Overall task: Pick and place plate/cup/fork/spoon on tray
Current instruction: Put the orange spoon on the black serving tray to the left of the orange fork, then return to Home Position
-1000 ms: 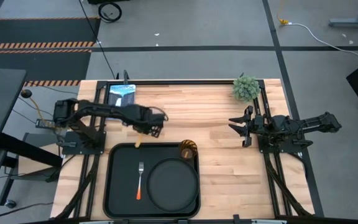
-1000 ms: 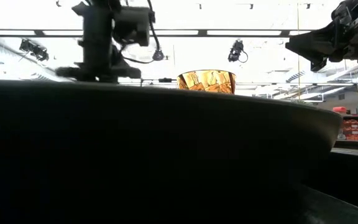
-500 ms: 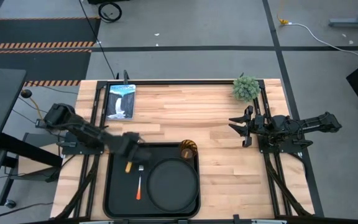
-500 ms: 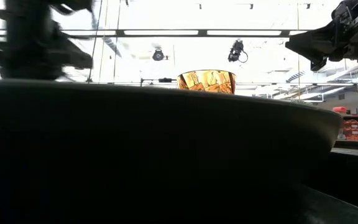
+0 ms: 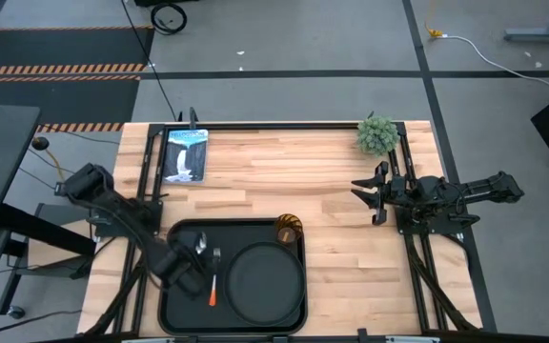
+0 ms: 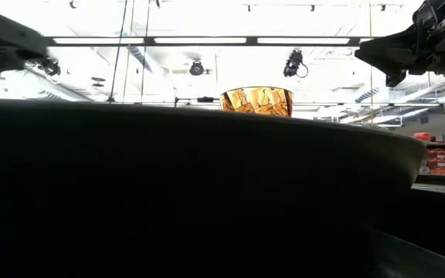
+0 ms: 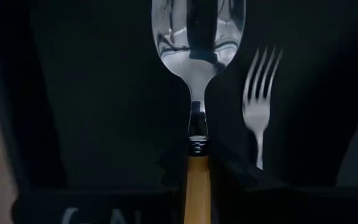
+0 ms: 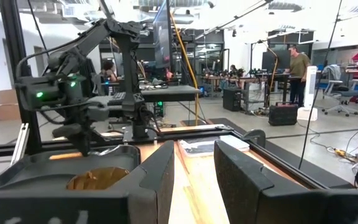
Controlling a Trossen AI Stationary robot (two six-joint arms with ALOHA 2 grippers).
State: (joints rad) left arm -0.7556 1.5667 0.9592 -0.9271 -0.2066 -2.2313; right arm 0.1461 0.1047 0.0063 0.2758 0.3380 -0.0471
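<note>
Small spoon with silver oval bowl and orange-yellow handle (image 7: 197,74): clamped at the handle between the dark fingers of the left gripper (image 5: 191,265), bowl pointing away from the wrist, positioned over the left part of the large black rectangular tray with raised rim (image 5: 174,300). Contact between bowl and tray floor: cannot tell. Small fork with silver tines and orange-red handle (image 5: 214,278): flat on the tray, just beside the spoon, between it and the round matte-black plate (image 5: 267,278). Plate: in the right half of the tray. Amber translucent tumbler (image 5: 288,230): upright at the far right corner of the tray, beside the plate rim. Right gripper (image 5: 367,193): parked near the right table edge, well apart from the tray, fingers spread and empty. Green fuzzy plant (image 5: 377,134): far right corner of the wooden table (image 5: 332,171).
</note>
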